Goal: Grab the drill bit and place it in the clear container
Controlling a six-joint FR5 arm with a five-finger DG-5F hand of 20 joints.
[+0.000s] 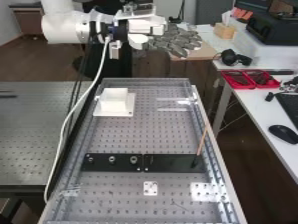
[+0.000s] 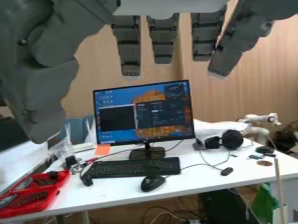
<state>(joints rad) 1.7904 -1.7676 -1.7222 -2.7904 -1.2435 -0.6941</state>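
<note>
In the high view the hand [image 1: 174, 40] is held out beyond the bench's far end, above the plate and apart from everything on it. Straight, spread fingers and the thumb of the hand [image 2: 163, 40] hang in the wrist view with nothing between them. A black strip [image 1: 171, 162] lies across the perforated bench; three small round metal-like pieces sit in its left half, and I cannot tell whether one is the drill bit. From its right end a thin orange-brown rod [image 1: 201, 142] rises at a tilt. A see-through shape with bright edges, perhaps the clear container [image 1: 174, 103], is near the far right.
A white block on a square base [image 1: 114, 103] stands at the bench's far left. Metal rails run along both long sides. A small white plate [image 1: 150, 188] lies nearer. On the desk at the right are red trays [image 1: 251, 79], headphones and a mouse [image 1: 283, 133].
</note>
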